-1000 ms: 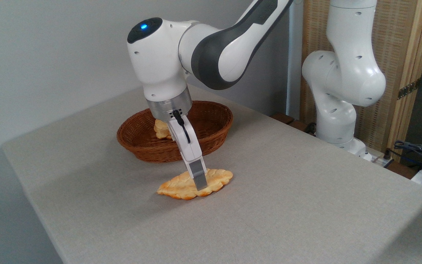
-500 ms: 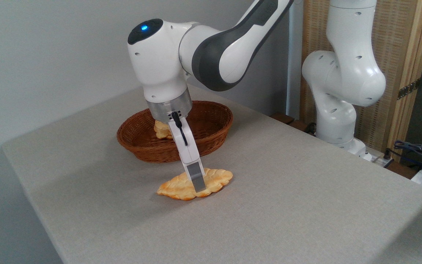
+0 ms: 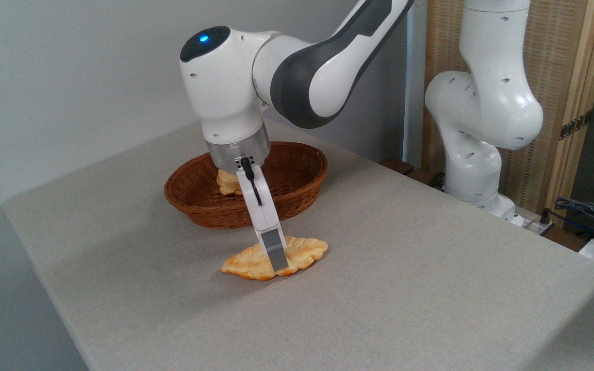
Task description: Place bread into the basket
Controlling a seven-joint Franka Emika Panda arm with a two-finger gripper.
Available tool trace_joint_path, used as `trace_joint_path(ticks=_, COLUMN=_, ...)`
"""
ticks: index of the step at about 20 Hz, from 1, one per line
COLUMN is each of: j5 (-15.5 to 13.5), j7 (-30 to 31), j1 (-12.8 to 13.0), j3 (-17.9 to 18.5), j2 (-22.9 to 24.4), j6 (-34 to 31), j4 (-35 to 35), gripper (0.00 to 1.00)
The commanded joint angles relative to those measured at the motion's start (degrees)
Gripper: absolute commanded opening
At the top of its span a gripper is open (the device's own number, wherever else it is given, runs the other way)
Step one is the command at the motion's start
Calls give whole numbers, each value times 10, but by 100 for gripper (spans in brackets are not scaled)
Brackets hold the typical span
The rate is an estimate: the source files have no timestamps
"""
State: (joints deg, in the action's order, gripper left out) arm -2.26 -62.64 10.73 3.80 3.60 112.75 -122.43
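Over the last sec the gripper [image 3: 278, 265] slid slightly left across the long flat golden-orange leaf-shaped bread [image 3: 274, 257], and the loaf's near edge looked no more pinched in than before. Only one grey finger showed from this side, so I couldn't tell whether the fingers were clamped on the bread or merely straddling it. Bread lay flat on the grey cloth-covered bench [image 3: 379, 288], just in front of the oval reddish-brown wicker basket [image 3: 199, 206], not lifted yet. Probably the grasp had yet to close; lift and carry to the basket remained. A smaller lumpy golden piece [image 3: 227, 183] sat inside already.
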Motion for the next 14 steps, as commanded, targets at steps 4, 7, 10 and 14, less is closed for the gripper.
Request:
trace_joint_path(ticks=4, j5=0, j7=-13, j1=2, j3=5, j2=-5, j6=11, j4=0, gripper=100)
trace_joint_path(ticks=7, j5=0, j7=-13, j1=2, j3=5, j2=-9, j6=11, j4=0, gripper=100)
trace_joint_path(ticks=10, j5=0, j7=-13, j1=2, j3=4, j2=-11, j6=11, j4=0, gripper=100)
trace_joint_path(ticks=14, j5=0, j7=-13, j1=2, j3=4, j2=-13, j6=12, j4=0, gripper=80)
